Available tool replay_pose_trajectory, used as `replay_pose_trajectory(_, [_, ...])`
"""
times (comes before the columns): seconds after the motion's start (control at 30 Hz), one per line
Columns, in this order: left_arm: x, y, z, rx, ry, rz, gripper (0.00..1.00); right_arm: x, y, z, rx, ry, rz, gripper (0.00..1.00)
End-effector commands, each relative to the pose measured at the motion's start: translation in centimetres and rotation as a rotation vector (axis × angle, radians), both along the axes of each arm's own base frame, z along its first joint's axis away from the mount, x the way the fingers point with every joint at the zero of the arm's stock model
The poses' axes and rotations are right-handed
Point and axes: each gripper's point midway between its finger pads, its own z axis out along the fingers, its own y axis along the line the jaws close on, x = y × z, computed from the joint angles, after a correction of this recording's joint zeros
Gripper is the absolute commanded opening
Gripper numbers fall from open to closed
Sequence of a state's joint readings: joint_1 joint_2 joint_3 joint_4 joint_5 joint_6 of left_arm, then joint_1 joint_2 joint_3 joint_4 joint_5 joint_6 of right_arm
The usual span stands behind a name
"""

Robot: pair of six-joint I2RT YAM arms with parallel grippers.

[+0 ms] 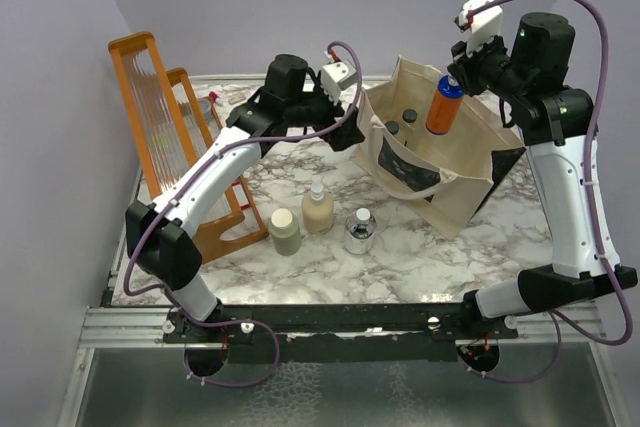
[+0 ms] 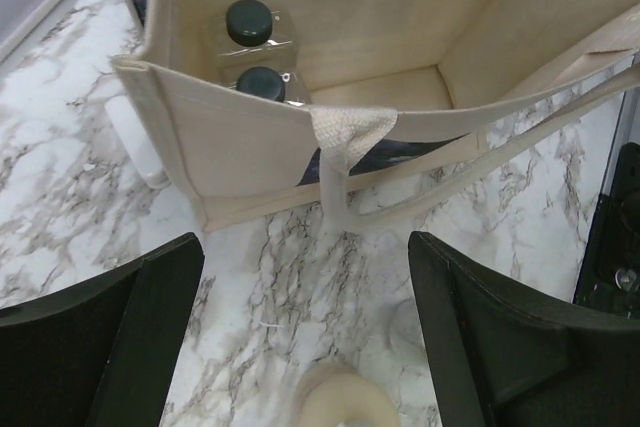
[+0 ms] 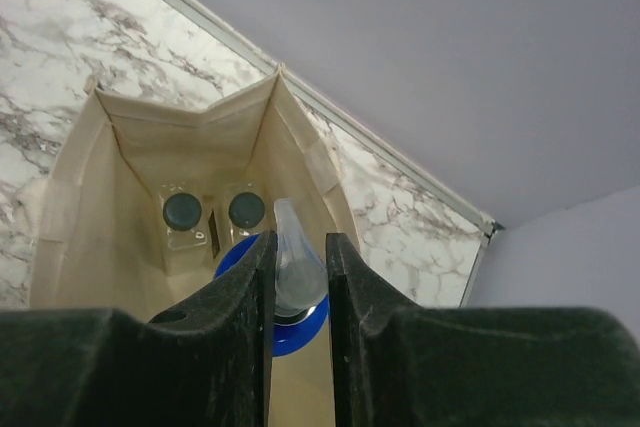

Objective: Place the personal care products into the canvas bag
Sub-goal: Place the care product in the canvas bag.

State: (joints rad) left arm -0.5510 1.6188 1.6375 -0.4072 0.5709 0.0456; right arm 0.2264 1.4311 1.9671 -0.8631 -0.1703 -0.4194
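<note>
The canvas bag [image 1: 455, 192] stands open at the back right. Two clear bottles with black caps [image 1: 400, 122] stand inside it; they also show in the left wrist view [image 2: 249, 22] and the right wrist view [image 3: 183, 211]. My right gripper [image 1: 457, 75] is shut on the clear top of the orange bottle with the blue cap [image 1: 444, 105] and holds it upright over the bag's opening [image 3: 297, 247]. My left gripper [image 1: 338, 130] is open and empty [image 2: 305, 242], above the table beside the bag's left wall. The beige pump bottle [image 1: 318, 209], the olive-grey bottle [image 1: 284, 230] and the squat silvery bottle [image 1: 359, 232] stand on the marble.
An orange wooden rack [image 1: 150, 117] stands along the left side of the table. One bag handle [image 2: 480, 162] hangs in a loop across the front of the bag. The top of the beige pump bottle [image 2: 345, 402] is just below my left fingers.
</note>
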Motion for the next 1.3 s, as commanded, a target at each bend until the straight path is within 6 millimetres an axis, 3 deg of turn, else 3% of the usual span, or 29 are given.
replay_pose_trajectory(0.0, [0.2, -2.6, -1.2, -0.013, -0.021, -0.033, 0.85, -0.2, -0.1, 3.0, 0.065, -0.115, 0.033, 0.01])
replay_pose_trajectory(0.2, [0.4, -5.8, -3.7, -0.018, 0.006, -0.071, 0.79, -0.1, -0.4, 1.2, 0.048, -0.083, 0.033, 0.01])
replay_pose_trajectory(0.33, [0.4, -6.7, -4.3, -0.035, 0.027, -0.084, 0.66, -0.2, -0.6, -0.1, 0.035, -0.061, 0.035, 0.01])
replay_pose_trajectory(0.8, [-0.7, -6.9, -5.1, -0.034, 0.050, -0.139, 0.00, 1.4, -0.3, -6.2, -0.015, 0.011, 0.061, 0.01])
replay_pose_trajectory(1.27, [-1.8, -6.7, -5.0, -0.029, 0.049, -0.183, 0.00, 3.8, 1.2, -11.5, -0.049, 0.018, 0.150, 0.01])
